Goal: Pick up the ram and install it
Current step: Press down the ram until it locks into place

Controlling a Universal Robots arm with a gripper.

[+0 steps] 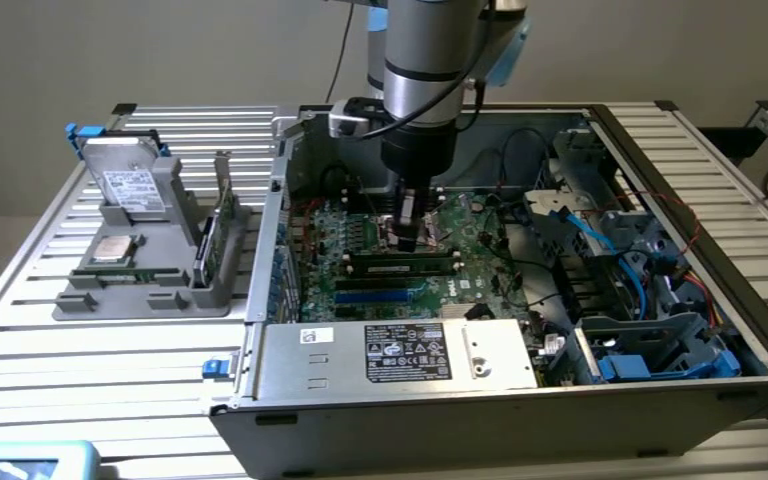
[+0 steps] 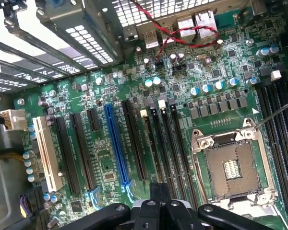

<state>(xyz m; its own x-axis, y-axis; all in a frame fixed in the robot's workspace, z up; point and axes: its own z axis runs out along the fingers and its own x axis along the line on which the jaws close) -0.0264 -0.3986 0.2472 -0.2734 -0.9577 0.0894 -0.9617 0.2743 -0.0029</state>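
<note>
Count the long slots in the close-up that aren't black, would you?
2. A blue slot runs down the middle of the green board; a white slot lies at the board's edge. More may be hidden under the gripper.

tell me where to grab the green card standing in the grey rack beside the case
Probably its upper edge, coming from straight above. The green card stands on edge in a slot of the grey rack, so its top sticks up free while the lower part sits down in the rack. Close across its thin flat faces.
</note>
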